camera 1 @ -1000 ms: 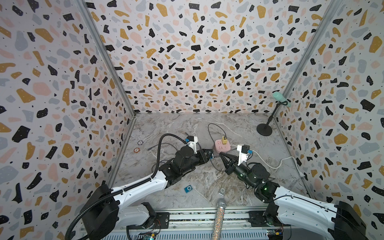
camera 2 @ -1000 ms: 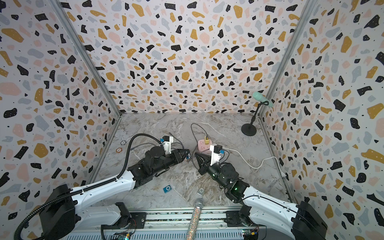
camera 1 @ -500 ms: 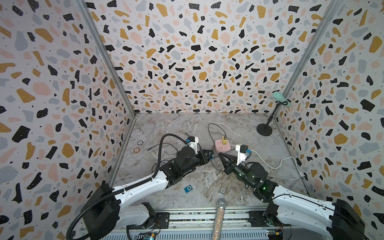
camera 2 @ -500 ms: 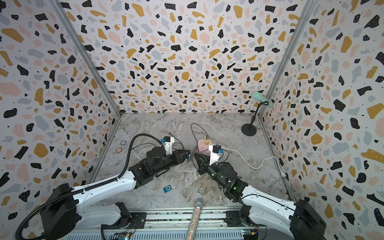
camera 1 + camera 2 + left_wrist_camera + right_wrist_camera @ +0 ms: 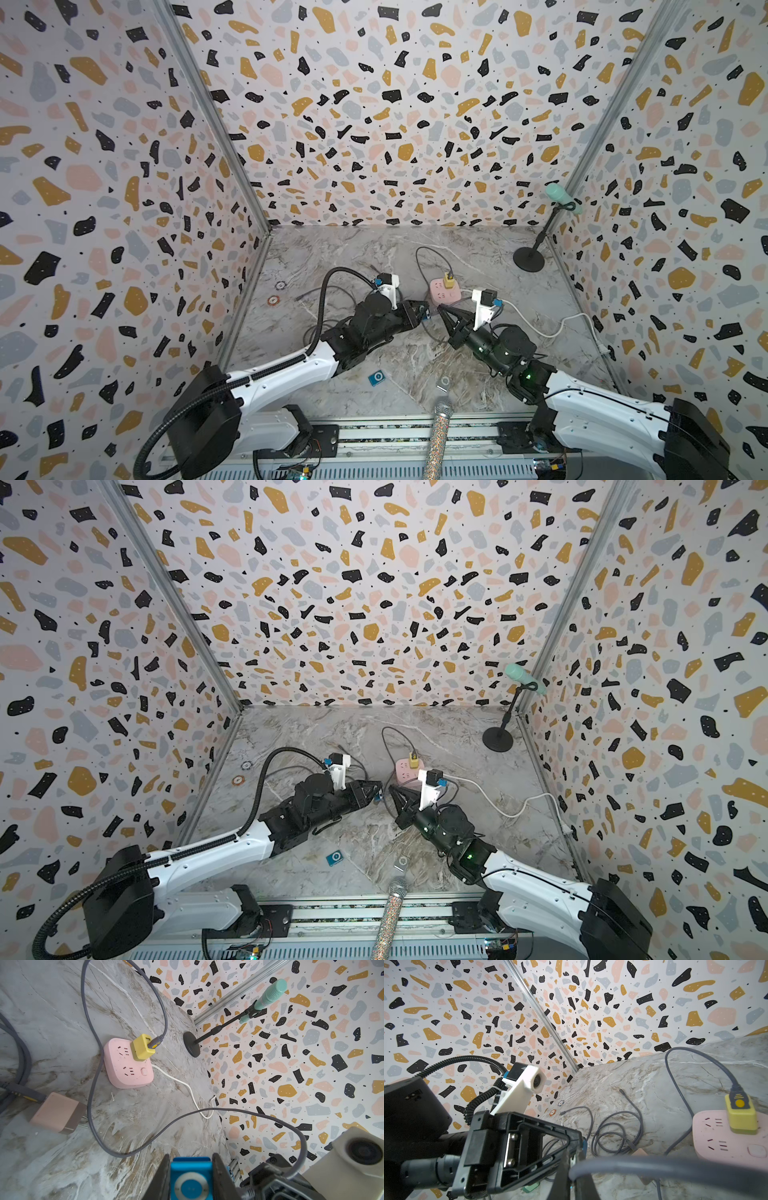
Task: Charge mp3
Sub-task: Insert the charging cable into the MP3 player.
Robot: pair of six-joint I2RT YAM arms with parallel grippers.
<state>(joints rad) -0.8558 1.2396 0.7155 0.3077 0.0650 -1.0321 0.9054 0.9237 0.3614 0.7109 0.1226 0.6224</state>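
While left pincer (image 5: 424, 312), gripping mp3 (image 5: 191, 1178), faces right pincer (image 5: 441, 308), walls (image 5: 374, 124) stand clear.

The blue mp3 player (image 5: 191, 1178) is cut off by the left wrist view's edge. In the right wrist view the grey cable (image 5: 664, 1165) is blurred, its plug hidden behind the right gripper (image 5: 574, 1155); the pink power strip (image 5: 724, 1138) runs off the frame.

A mint microphone (image 5: 559, 195) on a black stand (image 5: 528, 262), well beyond the right pincer (image 5: 441, 308). An orange chip (image 5: 273, 299) and a pale chip (image 5: 280, 285) on the counter (image 5: 353, 249), well apart from the left pincer (image 5: 424, 312).
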